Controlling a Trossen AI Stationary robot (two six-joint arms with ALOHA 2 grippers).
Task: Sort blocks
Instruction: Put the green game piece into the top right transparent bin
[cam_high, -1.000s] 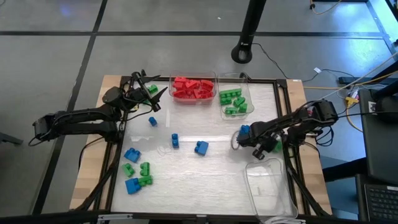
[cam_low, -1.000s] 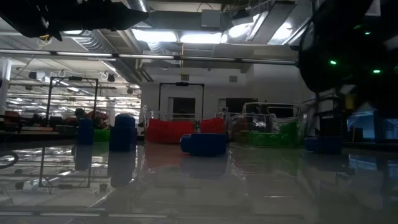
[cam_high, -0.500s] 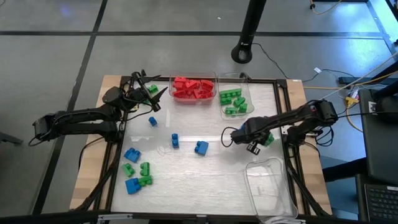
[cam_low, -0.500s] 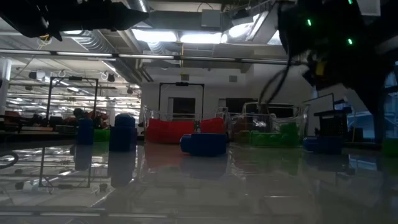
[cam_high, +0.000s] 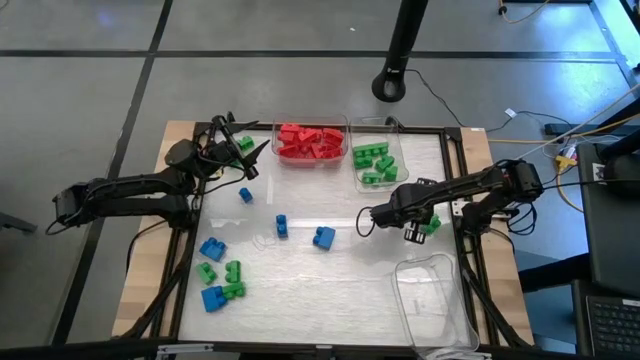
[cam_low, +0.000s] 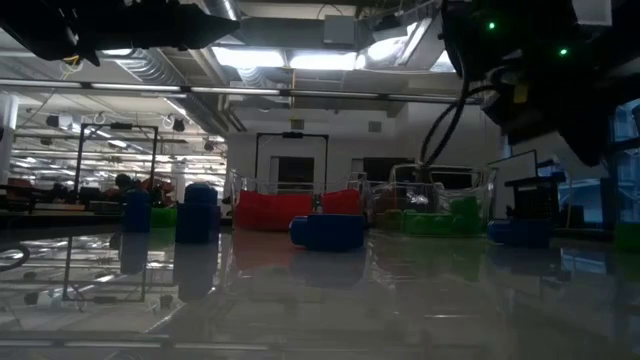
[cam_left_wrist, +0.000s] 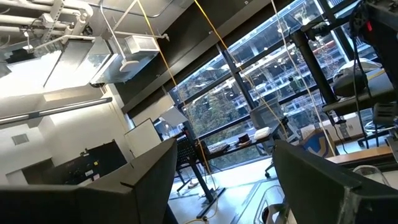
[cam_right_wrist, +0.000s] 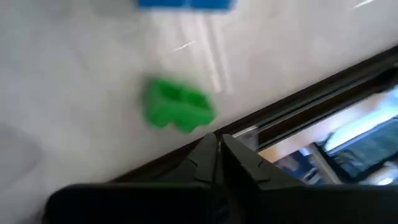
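the right gripper (cam_high: 424, 211) has swung inward from beside the clear bin (cam_high: 432, 295) toward the loose blue blocks (cam_high: 323, 237) mid-table; the blue block seen at its tip a second ago no longer shows. its fingers (cam_right_wrist: 214, 152) are pressed together, empty. the left gripper (cam_high: 243, 155) waits unmoved near the red blocks (cam_high: 310, 142); it is open, though how far cannot be told, with no block seen in it.

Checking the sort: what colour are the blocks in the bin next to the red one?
Green; the blocks show best in the high view.
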